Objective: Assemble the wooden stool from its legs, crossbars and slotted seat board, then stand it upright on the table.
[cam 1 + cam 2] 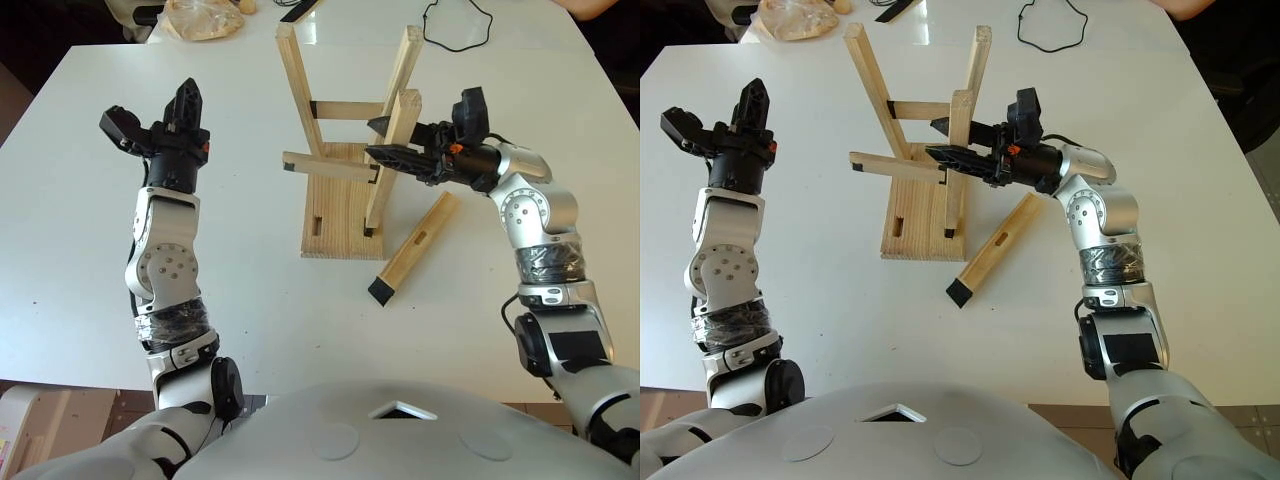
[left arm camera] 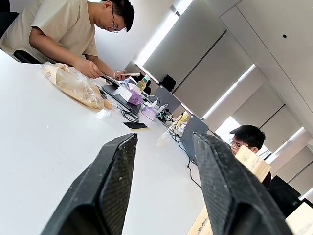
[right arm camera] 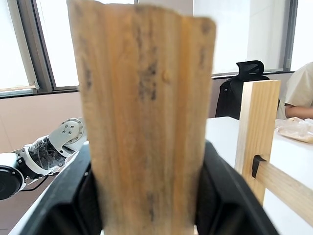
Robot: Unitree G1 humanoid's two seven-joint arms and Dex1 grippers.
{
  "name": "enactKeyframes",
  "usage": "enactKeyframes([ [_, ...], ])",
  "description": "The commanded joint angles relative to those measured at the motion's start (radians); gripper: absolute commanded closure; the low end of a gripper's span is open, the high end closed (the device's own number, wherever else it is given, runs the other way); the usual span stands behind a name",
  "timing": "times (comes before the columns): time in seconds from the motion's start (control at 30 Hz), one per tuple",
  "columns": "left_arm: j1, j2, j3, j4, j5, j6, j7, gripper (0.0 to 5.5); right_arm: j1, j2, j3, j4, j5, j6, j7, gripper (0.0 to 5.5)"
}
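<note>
Jaws gripping leg [image 1: 379,200], right arm [image 1: 530,205] outstretched

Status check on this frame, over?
Left gripper open, empty, raised left of seat board. Right gripper shut on upright leg standing on that board. Loose leg lies on table beside it; nothing blocking.

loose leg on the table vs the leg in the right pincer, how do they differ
The loose leg lies flat on the table, free; the held leg stands on end on the seat board. The right pincer clamps the held leg; nothing touches the loose leg. Both are pale wooden bars.
</note>
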Motion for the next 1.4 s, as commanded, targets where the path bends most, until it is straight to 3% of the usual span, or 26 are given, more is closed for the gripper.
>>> enactKeyframes([
  [0.03,-0.012,-0.007,0.0,0.006,0.014,-0.005,-0.008,3.41,0.006,-0.042,0.045,0.057,-0.121,-0.087,0.025,3.49],
  [0.53,0.011,-0.054,-0.002,-0.013,0.012,-0.005,0.003,3.41,0.145,-0.112,0.08,0.031,-0.182,-0.082,-0.042,3.49],
  [0.83,0.005,-0.064,-0.007,0.006,0.01,0.008,0.006,3.41,0.14,-0.169,0.155,0.125,-0.276,-0.057,-0.103,3.49],
  [1.0,0.014,-0.074,-0.007,-0.007,0.006,0.006,0.012,3.41,0.115,-0.206,0.169,0.083,-0.225,-0.007,-0.062,3.49],
  [1.17,0.019,-0.083,-0.005,-0.002,0.01,-0.008,-0.002,3.41,0.057,-0.244,0.169,0.103,-0.185,-0.002,0.034,3.49],
  [1.37,0.007,-0.084,-0.002,0.01,0.017,-0.022,-0.004,3.41,-0.018,-0.188,0.107,0.187,-0.162,-0.056,0.001,3.49],
  [1.4,0.004,-0.081,0.0,0.017,0.017,-0.024,-0.005,3.41,-0.025,-0.177,0.086,0.181,-0.147,-0.063,-0.008,3.13],
])
